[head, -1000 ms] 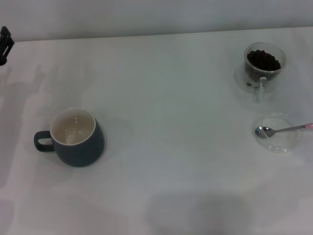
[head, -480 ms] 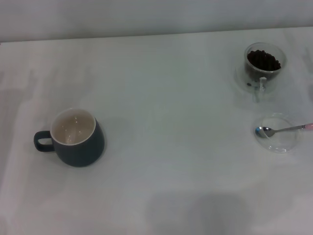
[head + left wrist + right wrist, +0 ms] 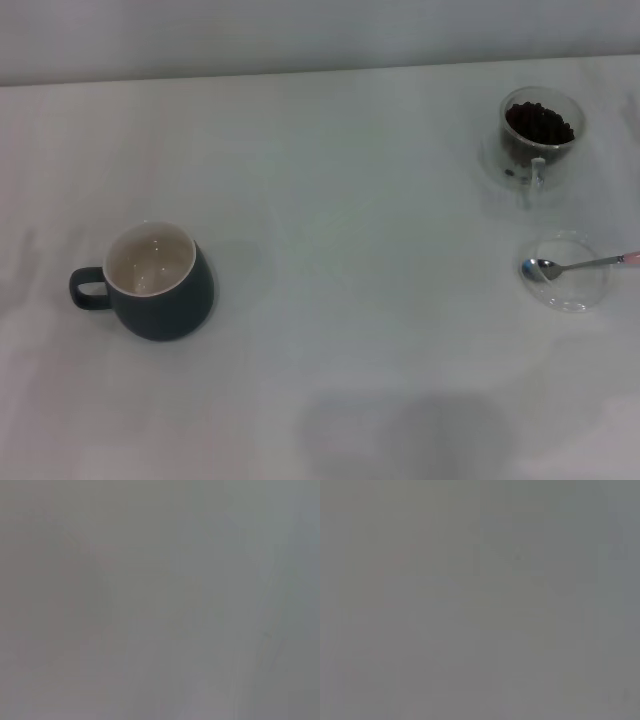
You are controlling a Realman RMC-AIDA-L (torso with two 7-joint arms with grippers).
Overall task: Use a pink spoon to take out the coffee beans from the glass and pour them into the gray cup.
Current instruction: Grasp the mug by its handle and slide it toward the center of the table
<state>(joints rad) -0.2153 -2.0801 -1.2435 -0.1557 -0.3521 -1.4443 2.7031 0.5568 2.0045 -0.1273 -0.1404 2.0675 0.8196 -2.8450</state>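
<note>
In the head view the gray cup stands upright at the left of the white table, its cream inside empty and its loop handle turned left. At the far right stands the glass, filled with dark coffee beans. Nearer to me on the right, the pink spoon lies with its silver bowl in a flat clear dish, and its pink handle end reaches the picture's right edge. No gripper appears in any view. Both wrist views show only plain grey.
The white table runs to a pale wall at the back. A faint shadow lies on the table near its front edge, below the middle.
A dark part of the left arm showed at the far left edge a second ago. It has left the head view. The cup, glass and spoon have not moved.
</note>
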